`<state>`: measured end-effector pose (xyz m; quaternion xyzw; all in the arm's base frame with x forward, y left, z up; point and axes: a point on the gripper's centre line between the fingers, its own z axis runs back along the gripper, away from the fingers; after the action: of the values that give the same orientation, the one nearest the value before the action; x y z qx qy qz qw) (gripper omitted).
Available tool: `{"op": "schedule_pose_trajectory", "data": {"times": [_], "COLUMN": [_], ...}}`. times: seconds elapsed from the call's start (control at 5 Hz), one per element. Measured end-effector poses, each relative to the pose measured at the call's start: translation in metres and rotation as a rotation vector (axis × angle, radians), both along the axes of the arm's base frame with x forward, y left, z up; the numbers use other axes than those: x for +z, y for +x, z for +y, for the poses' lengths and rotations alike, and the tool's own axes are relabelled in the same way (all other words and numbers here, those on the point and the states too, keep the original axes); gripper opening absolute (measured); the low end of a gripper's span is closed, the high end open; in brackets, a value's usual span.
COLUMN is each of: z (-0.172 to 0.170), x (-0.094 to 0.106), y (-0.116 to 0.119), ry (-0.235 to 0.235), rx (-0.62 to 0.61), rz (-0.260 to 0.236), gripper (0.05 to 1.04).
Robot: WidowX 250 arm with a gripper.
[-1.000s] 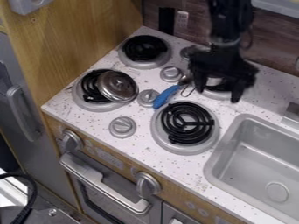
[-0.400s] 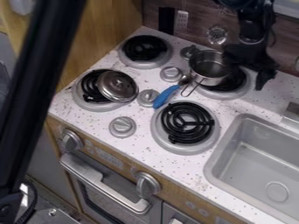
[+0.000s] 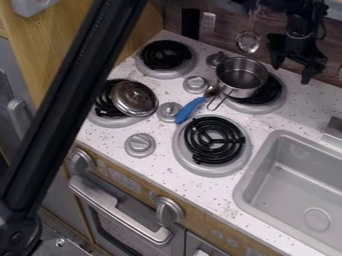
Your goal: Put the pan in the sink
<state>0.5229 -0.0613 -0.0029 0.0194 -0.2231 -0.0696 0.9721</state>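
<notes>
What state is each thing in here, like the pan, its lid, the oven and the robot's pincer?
Saucepan: upright, uncovered, off-centre over the back right burner
Lid: off the saucepan, knob up, on the left burner
Blue-handled utensil: lying on the stovetop
Oven door: closed
Strainer or ladle: hanging at the back wall
Pincer: open, holding nothing

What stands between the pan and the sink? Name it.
Nothing visible stands in the way. From the pan to the sink there are only part of the burner and flat counter; the blue-handled utensil lies off to the side.
</notes>
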Motion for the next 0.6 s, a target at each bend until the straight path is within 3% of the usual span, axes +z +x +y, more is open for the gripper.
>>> {"op": "schedule_pose_trajectory", "data": {"times": [0.2, 0.4, 0.6], "z": [0.019, 0.041, 0.055], "x": [-0.004, -0.016, -0.034], "y": [0.001, -0.01, -0.024], "ry": [0.037, 0.066, 0.061], "rx": [0.053, 0.11, 0.152], "rz": [0.009, 0.062, 0.111], "gripper": [1.0, 1.0, 1.0]}}
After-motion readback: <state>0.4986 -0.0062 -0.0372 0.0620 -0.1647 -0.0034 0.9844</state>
